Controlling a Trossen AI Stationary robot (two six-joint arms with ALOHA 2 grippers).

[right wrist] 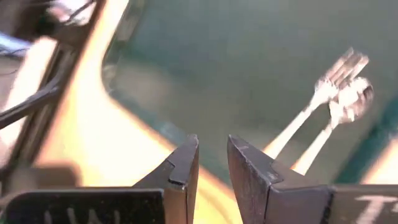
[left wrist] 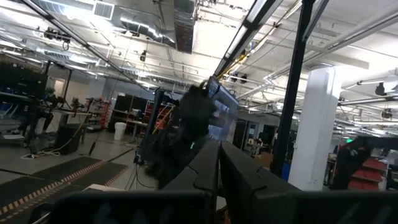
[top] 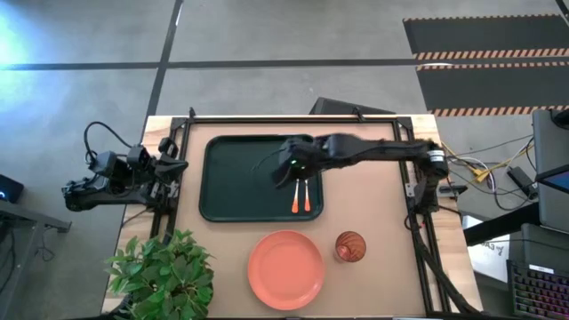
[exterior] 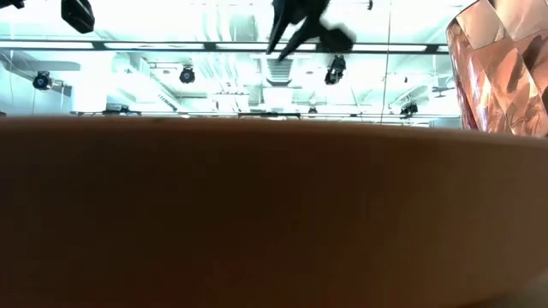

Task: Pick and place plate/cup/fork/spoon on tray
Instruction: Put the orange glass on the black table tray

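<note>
The large dark green-black rectangular tray [top: 240, 178] with rounded corners and a raised rim lies on the wooden counter [top: 373, 196], toward its far edge and left of the middle. Two slim utensils with silver heads and orange handles, the fork [top: 295, 196] and the spoon [top: 307, 196], lie side by side inside the tray near its right rim, handles pointing toward the counter's near edge; in the right wrist view the fork [right wrist: 323, 93] and the spoon [right wrist: 348, 106] touch at their heads.

The right jaws [top: 291, 171] hover over the tray high above the utensil heads, a narrow gap between the fingers and nothing held.

The round flat salmon-orange plate [top: 285, 269] sits on the counter near its near edge, apart from the tray. The small translucent red-brown tumbler cup [top: 350, 246] stands just beside the plate, toward the right edge.

The left jaws [top: 164, 169] wait closed and empty at the counter's left edge.
</note>
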